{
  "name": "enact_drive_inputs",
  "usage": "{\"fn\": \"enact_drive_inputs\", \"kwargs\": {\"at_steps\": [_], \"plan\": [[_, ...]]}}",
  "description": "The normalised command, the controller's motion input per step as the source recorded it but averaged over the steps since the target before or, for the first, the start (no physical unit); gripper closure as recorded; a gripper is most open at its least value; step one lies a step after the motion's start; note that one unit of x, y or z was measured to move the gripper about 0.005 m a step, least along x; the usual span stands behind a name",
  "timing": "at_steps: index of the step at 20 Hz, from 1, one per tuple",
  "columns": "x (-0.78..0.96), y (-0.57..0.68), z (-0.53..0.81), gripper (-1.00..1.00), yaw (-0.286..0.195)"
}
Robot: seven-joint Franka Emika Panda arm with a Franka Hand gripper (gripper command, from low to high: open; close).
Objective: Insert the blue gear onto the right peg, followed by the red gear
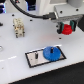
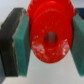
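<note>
My gripper (image 1: 65, 28) is shut on the red gear (image 1: 65, 31) and holds it in the air, above and to the exterior view's right of the grey, black-edged plate (image 1: 35, 61). In the wrist view the red gear (image 2: 49, 36) is clamped edge-on between the teal pads (image 2: 22, 42), with its hub hole facing the camera. The blue gear (image 1: 51, 53) lies flat on the right part of the plate. The right peg shows as a dark pin through the blue gear's centre. The left peg (image 1: 36, 54) stands bare as a thin dark pin.
A beige block-like fixture (image 1: 18, 27) stands on the white table (image 1: 15, 70) at the exterior view's left. A black cable (image 1: 25, 11) arcs across the back. A blue and white unit (image 1: 31, 4) stands behind.
</note>
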Motion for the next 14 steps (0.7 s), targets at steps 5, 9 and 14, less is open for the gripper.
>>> {"fn": "enact_drive_inputs", "kwargs": {"at_steps": [5,9,14], "plan": [[0.6,-0.32,0.28,1.0,0.0],[0.67,-0.3,0.24,1.0,0.0],[0.66,-0.27,0.19,1.0,0.0]]}}
